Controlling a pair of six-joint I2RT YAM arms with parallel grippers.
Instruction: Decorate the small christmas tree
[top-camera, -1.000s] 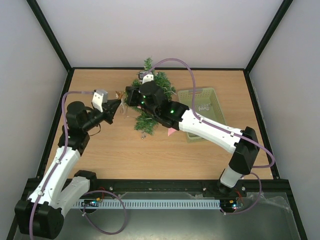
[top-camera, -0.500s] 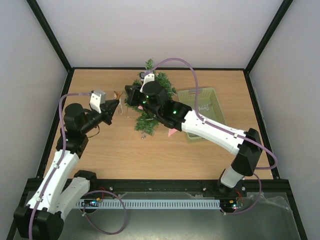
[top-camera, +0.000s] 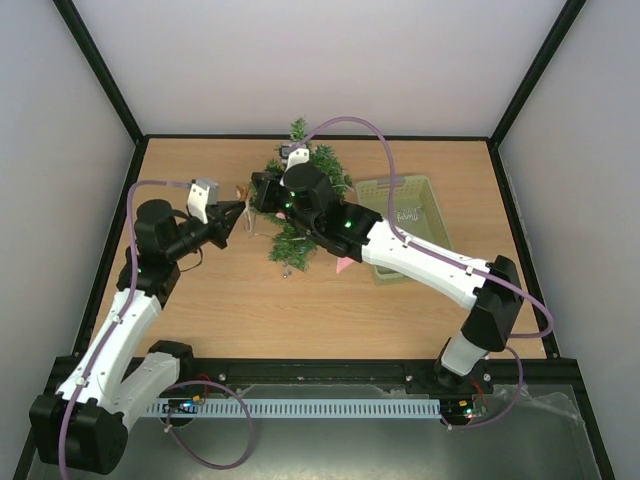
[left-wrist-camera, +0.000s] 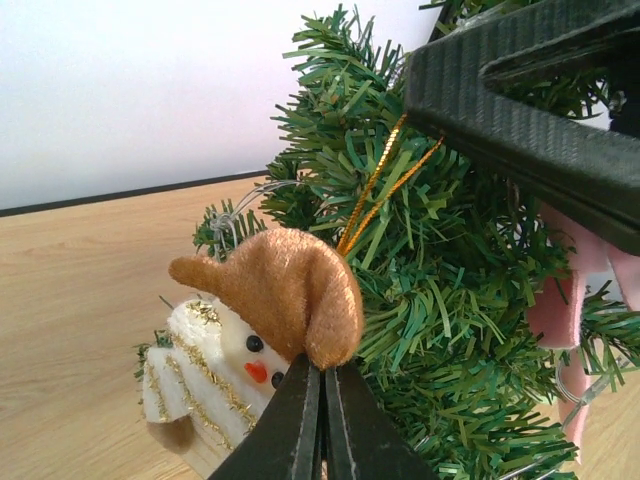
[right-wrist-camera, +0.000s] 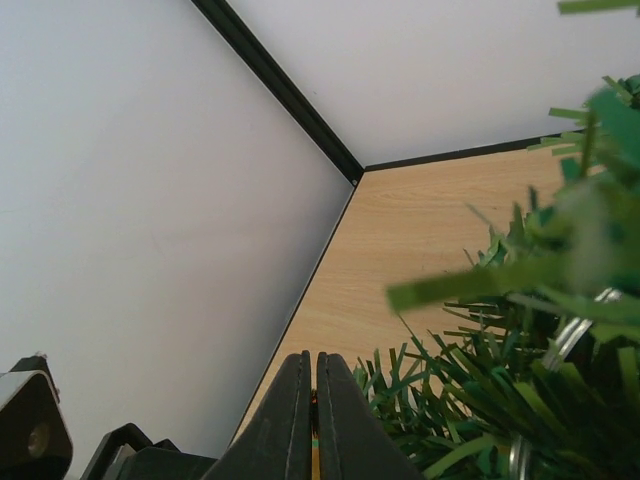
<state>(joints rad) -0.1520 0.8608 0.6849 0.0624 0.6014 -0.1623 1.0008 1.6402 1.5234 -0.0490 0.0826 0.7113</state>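
We see a light wooden table (top-camera: 230, 300). At its centre-back rests the small christmas tree (top-camera: 292, 245), top toward the far wall; we cannot tell if the whole tree touches the wood. Just right of it a pale green basket (top-camera: 400, 181) sits flat on the wood. A small pink piece (top-camera: 343, 264) shows btw. tree & basket, at the near end of both.

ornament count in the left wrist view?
2: a snowman at the left gripper, against the tree; a pink one at right, partly hidden by the right gripper. Needles may hide more.
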